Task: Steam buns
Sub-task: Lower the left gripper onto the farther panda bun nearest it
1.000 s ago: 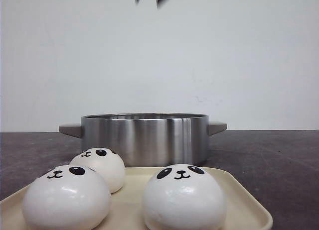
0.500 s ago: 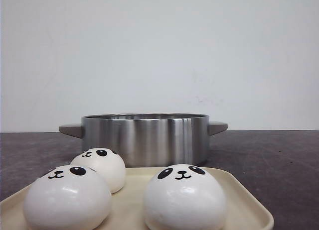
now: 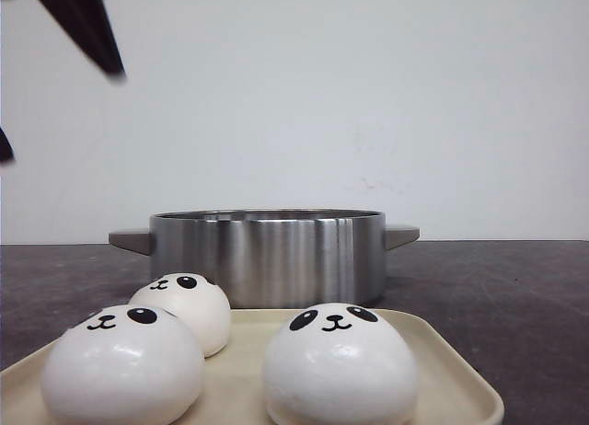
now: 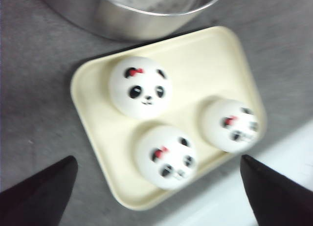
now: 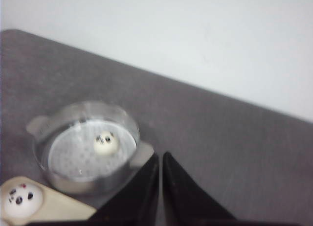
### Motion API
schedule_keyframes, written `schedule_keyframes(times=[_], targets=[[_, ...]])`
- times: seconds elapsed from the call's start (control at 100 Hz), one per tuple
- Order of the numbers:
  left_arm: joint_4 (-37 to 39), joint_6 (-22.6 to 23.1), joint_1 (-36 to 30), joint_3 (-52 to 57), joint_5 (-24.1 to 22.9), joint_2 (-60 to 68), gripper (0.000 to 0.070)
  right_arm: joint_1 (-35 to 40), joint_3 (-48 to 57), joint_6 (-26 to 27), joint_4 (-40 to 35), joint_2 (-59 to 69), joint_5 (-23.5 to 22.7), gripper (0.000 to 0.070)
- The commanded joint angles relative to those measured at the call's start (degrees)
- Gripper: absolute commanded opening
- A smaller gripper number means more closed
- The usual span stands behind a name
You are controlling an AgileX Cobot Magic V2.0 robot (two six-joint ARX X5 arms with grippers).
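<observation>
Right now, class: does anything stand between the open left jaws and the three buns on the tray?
Nothing visible does. The left gripper hangs open above the tray, and its wrist view shows all three buns uncovered, apart from each other. The pot stands beside the tray, not over it.

Front bun [image 3: 122, 368] and tray [image 3: 451, 370] cropped below — left tool [image 3: 87, 25] blurred, cut off

Even bright light, front view sharp w/ glare on pot [image 3: 267, 257], both wrist views blurred
</observation>
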Motion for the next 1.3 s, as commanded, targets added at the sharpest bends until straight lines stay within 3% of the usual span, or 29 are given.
schedule_keyframes(times=[0.0, 0.3, 0.55, 0.75, 0.88, 1.12, 1.15, 1.18, 1.27, 1.29], targets=[[1.4, 0.0, -1.5, 0.6, -2.4, 2.7, 0.0672, 1.2, -2.4, 5.9, 0.4, -2.1, -0.3, 0.0006], [9.7, -5.2, -4.0, 0.6, -3.0, 12.9, 0.0677, 1.6, -4.9, 7.6, 0.8, -6.5, -1.6, 0.0006], [10.6, -4.4, -7.1, 0.7, -3.2, 20.7, 0.0677, 1.6, -4.9, 8.7, 0.7, -6.4, 0.0, 0.0006], [16.2, -6.3, -7.2, 0.7, -6.3, 23.8, 0.0675, 1.6, -4.9, 10.0, 0.4, -6.4, 2.3, 0.0006], [18.5, -7.2, -7.0, 0.7, -6.9, 25.4, 0.0634, 1.6, -4.9, 10.3, 0.1, -6.4, 2.3, 0.0006], [17.0, -7.0, -7.1, 0.7, -6.8, 28.6, 0.0616, 1.6, -4.9, 11.0, -0.2, -6.4, 2.6, 0.0006], [17.3, -7.0, -7.1, 0.7, -7.0, 28.7, 0.0573, 1.6, -4.9, 11.0, -0.4, -6.4, 2.9, 0.0006], [17.6, -7.1, -7.1, 0.7, -7.1, 28.7, 0.0486, 1.6, -4.9, 11.1, -0.7, -6.4, 3.2, 0.0006], [18.6, -7.0, -7.1, 0.7, -7.1, 28.7, 0.0057, 1.6, -4.9, 11.3, -1.4, -6.4, 3.9, 0.0006], [18.6, -7.0, -7.1, 0.7, -7.1, 28.7, 0.0, 1.6, -4.9, 11.3, -1.4, -6.4, 3.9, 0.0006]])
